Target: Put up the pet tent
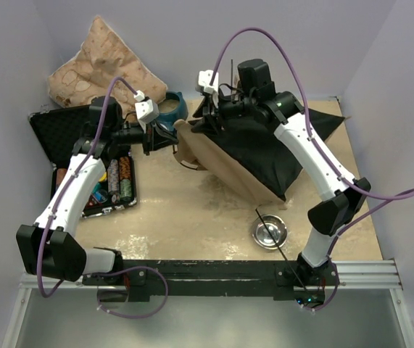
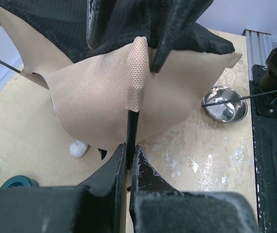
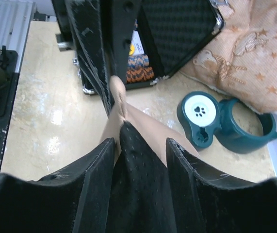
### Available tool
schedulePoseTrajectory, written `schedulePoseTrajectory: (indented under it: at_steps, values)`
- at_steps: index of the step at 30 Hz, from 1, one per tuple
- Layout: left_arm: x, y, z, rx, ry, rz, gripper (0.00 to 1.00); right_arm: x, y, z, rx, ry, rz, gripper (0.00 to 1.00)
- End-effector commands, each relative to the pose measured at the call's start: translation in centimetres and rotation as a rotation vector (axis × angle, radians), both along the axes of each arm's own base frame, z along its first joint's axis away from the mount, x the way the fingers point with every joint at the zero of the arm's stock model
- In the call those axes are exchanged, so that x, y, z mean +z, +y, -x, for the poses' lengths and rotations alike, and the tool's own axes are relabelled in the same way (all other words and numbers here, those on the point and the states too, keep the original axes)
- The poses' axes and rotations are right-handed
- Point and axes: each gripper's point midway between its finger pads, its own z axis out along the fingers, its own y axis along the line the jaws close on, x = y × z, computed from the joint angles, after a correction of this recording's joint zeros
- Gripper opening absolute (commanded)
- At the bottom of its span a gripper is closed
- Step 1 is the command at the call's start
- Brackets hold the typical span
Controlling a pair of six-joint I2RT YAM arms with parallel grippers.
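Pet tent (image 1: 254, 156): lies slumped on the far right half of the table (image 1: 192, 210), not standing. Black lining is turned up over most of it; tan outer cloth shows along the left and near edges. White pom-pom (image 2: 78, 149) rests on the tabletop just under the tan edge.

Tent pole (image 2: 132, 128): thin and dark, it runs up into a tan woven sleeve at the tent's left corner.

Left gripper (image 2: 129, 158): jaws narrow, clamped on that pole just below the sleeve mouth.

Right gripper (image 3: 139, 143): jaws part way apart over the tent's far-left top. A fold of black lining lies between the fingers, with a gap showing on one side (so no pinch on the cloth).

Around the tent:
- Steel bowl (image 1: 270, 232) near the front, just beside the tent's near corner; a second loose pole (image 2: 254, 94) lies across it.
- Teal pet feeder (image 3: 225, 121) beyond the tent's left corner.
- Open black case of poker chips (image 1: 83, 163) on the left.
- Star-patterned pillow (image 1: 105, 65) in the far left corner.
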Motion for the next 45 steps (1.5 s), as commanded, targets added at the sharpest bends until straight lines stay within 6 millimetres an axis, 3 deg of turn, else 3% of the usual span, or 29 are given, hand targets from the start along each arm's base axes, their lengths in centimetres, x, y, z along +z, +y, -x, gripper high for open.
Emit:
schedulePoseTrajectory:
  at_steps: [1,4,8,14,24,33,45]
  values:
    - [1.5,0.1,0.3,0.000,-0.024,0.002,0.00,1.8,-0.8,1.3,0.016,-0.024,-0.032,0.47]
    - [1.4,0.0,0.2,-0.002,-0.021,-0.003,0.00,2.5,-0.1,1.3,0.028,-0.016,-0.065,0.44]
    - [1.3,0.0,0.1,-0.004,-0.003,-0.014,0.00,3.2,0.6,1.4,0.049,-0.019,-0.087,0.29]
    - [0.5,-0.3,0.2,-0.003,0.017,-0.040,0.00,4.5,1.6,2.0,0.068,-0.040,-0.110,0.00]
    - [-1.3,-1.1,-0.1,-0.017,0.081,-0.101,0.00,3.9,2.9,3.1,0.076,-0.134,-0.042,0.00]
    - [-2.2,-1.0,-0.4,-0.007,0.119,-0.120,0.00,5.5,2.3,3.3,0.053,-0.198,-0.059,0.02]
    - [-2.6,-2.1,-0.4,-0.020,0.143,-0.129,0.00,1.2,3.4,3.8,0.094,-0.200,0.093,0.00]
